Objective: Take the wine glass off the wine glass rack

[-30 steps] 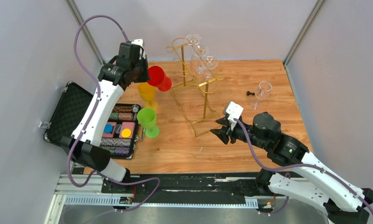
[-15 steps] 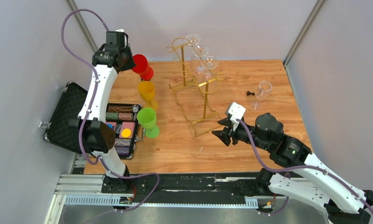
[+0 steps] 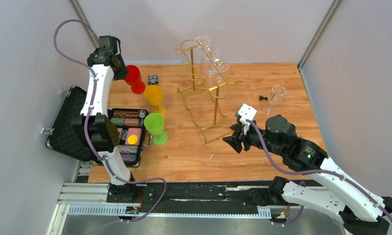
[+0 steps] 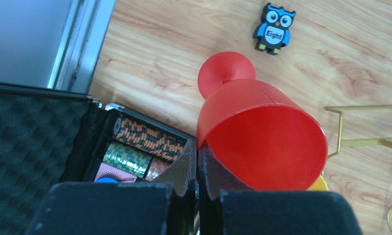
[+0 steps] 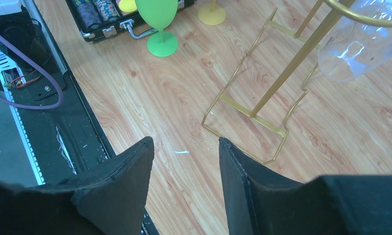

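The right fingers [image 3: 232, 142] stand moderately apart and empty, well above the desk [image 3: 184, 156] at about 5 o'clock of the wine glass rack [image 3: 215, 105]. The wine glass [image 3: 209, 62] hangs upside down among others near the rack's top, toward 12 o'clock. To do this well, I judge, they should rise to its stem, close gently, then slide it out along the arm. The left fingers [image 4: 193, 157] pinch the rim of an empty red goblet [image 4: 262, 142]. The open case [image 3: 71, 117] at 9 o'clock holds poker chips [image 3: 128, 120].
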Controlling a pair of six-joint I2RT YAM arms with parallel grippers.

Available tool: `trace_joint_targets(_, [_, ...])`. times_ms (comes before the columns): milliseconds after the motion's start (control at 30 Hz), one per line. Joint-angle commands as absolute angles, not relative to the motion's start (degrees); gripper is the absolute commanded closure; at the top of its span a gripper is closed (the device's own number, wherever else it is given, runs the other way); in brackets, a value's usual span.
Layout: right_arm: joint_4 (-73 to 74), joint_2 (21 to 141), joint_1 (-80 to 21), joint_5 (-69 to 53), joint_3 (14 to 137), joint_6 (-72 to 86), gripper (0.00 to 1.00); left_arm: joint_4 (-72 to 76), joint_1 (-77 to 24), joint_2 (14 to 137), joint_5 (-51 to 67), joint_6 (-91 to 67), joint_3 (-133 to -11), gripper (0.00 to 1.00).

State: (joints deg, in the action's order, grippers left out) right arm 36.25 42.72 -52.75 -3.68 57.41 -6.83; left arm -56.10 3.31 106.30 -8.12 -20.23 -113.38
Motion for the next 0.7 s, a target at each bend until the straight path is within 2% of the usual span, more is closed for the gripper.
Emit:
trace_joint_targets(0, [36.8,42.9,-53.0,-3.0,60.1,-5.0,0.47,-57.1,4.6,106.9,-9.7,-19.5,-114.0,1.0])
trace_joint_targets(667, [39.0,43.8,-52.9,-2.6,61.3,-2.3,0.46,-54.0,7.5,111.1,-5.9,-19.4,-108.4,1.0])
